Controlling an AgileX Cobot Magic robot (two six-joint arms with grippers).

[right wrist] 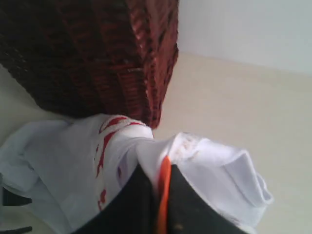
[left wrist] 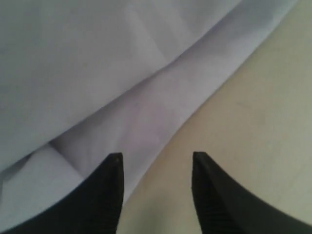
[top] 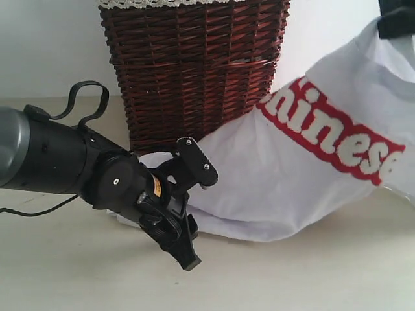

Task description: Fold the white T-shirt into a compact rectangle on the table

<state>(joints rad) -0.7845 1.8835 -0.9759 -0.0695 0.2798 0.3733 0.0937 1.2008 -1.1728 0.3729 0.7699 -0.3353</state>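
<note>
The white T-shirt (top: 279, 175) with its red band of white letters hangs slanted from the upper right down onto the table (top: 292, 278). My right gripper (top: 395, 23) holds it up there. In the right wrist view the right gripper (right wrist: 158, 170) is shut on a bunched fold of the shirt (right wrist: 219, 170). My left gripper (top: 188, 259) sits low by the shirt's lower hem. In the left wrist view the left gripper (left wrist: 156, 161) is open, with bare table (left wrist: 253, 122) between its fingers. The shirt's edge (left wrist: 97, 73) lies just beside one finger.
A dark red-brown wicker basket (top: 194, 65) with a lace-trimmed liner stands behind the shirt, against a pale wall. It also shows close to the held cloth as the basket (right wrist: 97, 48) in the right wrist view. The left arm's black body fills the left foreground.
</note>
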